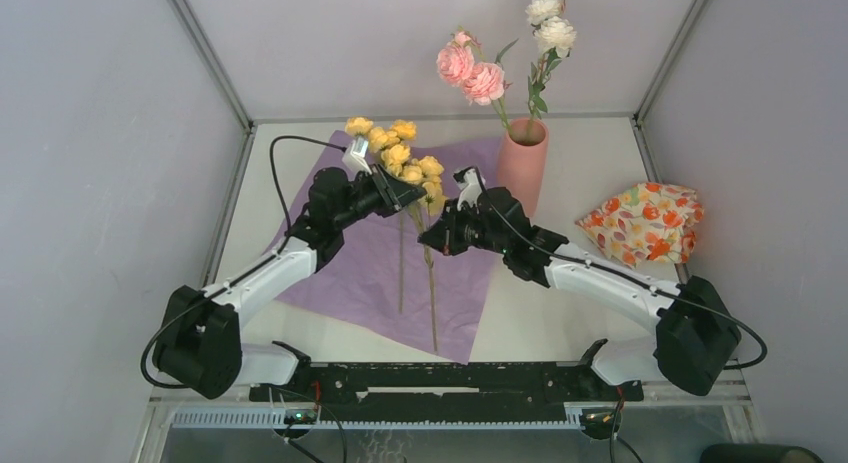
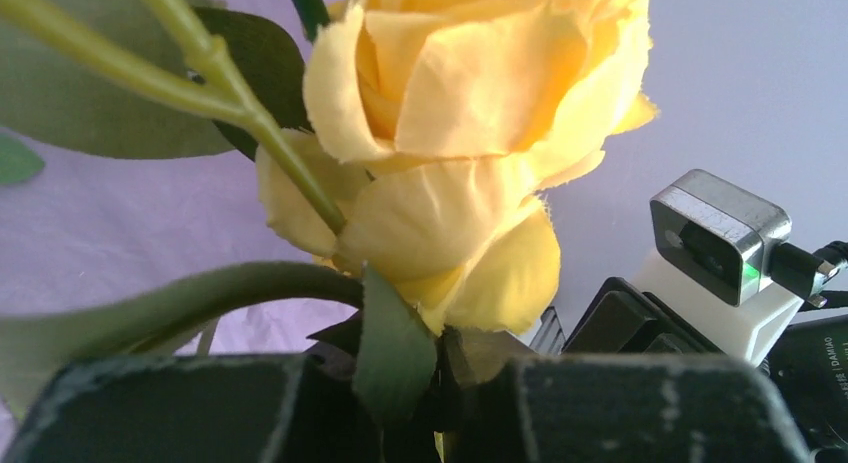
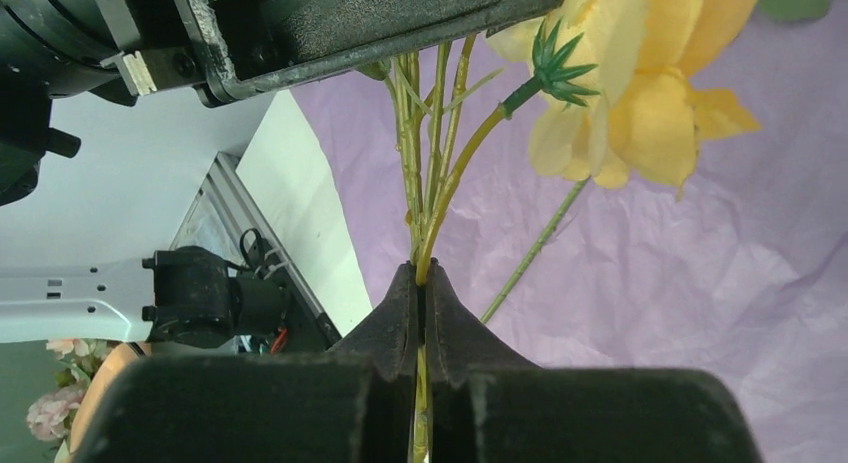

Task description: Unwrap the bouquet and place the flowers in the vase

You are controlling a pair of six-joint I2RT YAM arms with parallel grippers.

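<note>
Closest to the arms lies the purple paper (image 1: 340, 273), spread open and flat on the table. Over it hang the thin green stems (image 1: 432, 303) of the yellow roses (image 1: 405, 158). The right gripper (image 3: 421, 278) is pinched tight on those stems, lower down. The left gripper (image 2: 410, 368) has its fingers close together just under a yellow bloom, with a stem and a leaf squeezed between them.

These flowers look very light. The stems look thin and bendy, so I think they will flop and swing if held at one end. The petals are soft and would squash (so hold the stems, not the heads). The best place to hold looks like the middle, where the stems bunch together.

Further back stands the vase (image 1: 522, 168), upright. It holds pink roses (image 1: 470, 71) and white roses (image 1: 552, 23), and its mouth looks small for a whole bunch. Off to its right sits a cloth bundle (image 1: 645, 223) with orange flowers.
</note>
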